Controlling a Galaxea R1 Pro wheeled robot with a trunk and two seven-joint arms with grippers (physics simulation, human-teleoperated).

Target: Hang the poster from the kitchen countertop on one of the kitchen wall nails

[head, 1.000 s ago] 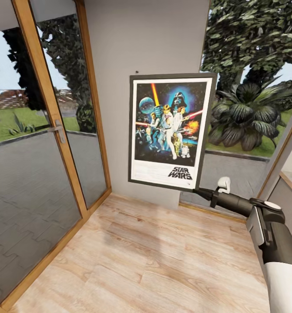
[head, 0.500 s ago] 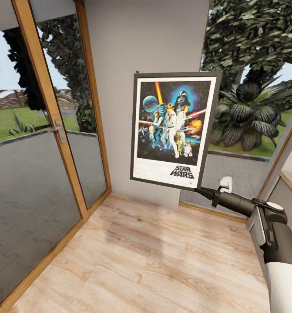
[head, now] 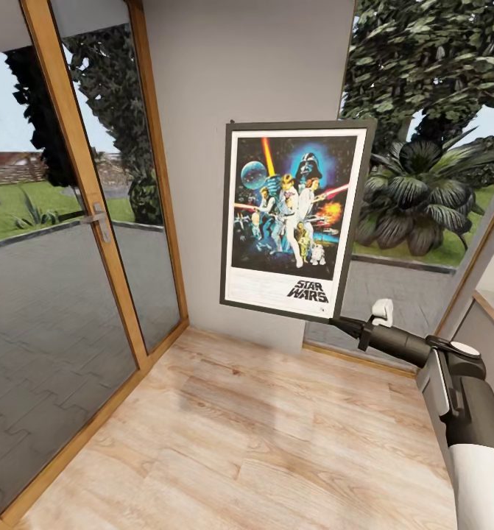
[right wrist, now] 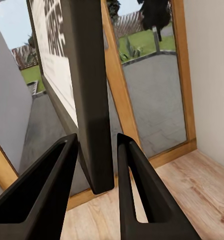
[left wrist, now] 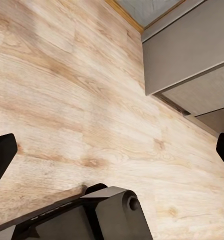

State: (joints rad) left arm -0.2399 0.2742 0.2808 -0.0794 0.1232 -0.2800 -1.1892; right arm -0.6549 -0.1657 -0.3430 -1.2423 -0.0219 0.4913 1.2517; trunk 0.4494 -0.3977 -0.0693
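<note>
**Poster held by one corner, close to the wall: a slip or a missed nail is the risk**

The right gripper has its jaws clamped on the lower right corner of the poster, and that is the poster's sole support. In the right wrist view the two fingers stand either side of the frame's dark edge, which runs up and away from them. The poster hangs upright, slightly tilted, in front of the grey wall panel, with its top left corner just beside a small dark mark on that wall, which I take to be a nail, though it is too small to be sure.

The main danger, as I judge it, is leverage: a tall frame pinched at one low corner can pivot between the jaws, so any jolt on meeting the wall may swing the top away from the nail or work the frame loose and drop it to the wooden floor. The hanging point on the back is hidden, so alignment with the nail has to be guessed, and pushing too hard would scrape the frame along the wall.

The left gripper's jaws stand wide apart over the floor, holding nothing, too far off to catch a fall.
</note>
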